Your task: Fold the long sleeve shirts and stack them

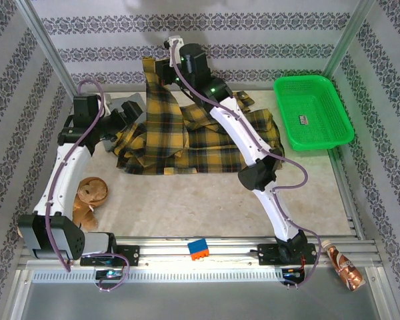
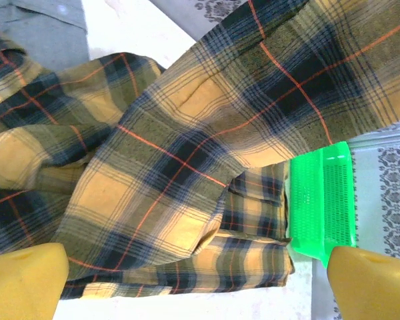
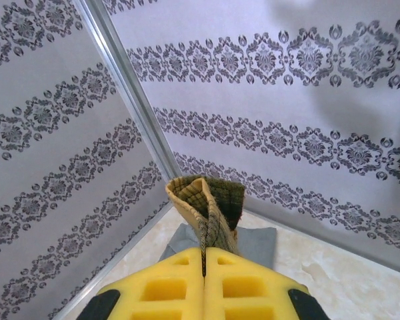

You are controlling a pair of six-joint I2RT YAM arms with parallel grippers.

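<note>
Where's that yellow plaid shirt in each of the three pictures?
Top external: plaid shirt spread mid-table, one end lifted at the back.
Left wrist: the shirt covers most of the picture.
Right wrist: a fold of it sticks up from the shut right claw.
Shared landmark: the patterned wall.

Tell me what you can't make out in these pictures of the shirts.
- Grey shirt: left wrist view, cut off by the top edge and overlapped by the plaid shirt.
- Plush toy: top view, partly behind the left arm.
- Right gripper: right wrist view, which part of the plaid shirt it pinches; cloth bunched.
- Green basket label: top view, too small.
</note>
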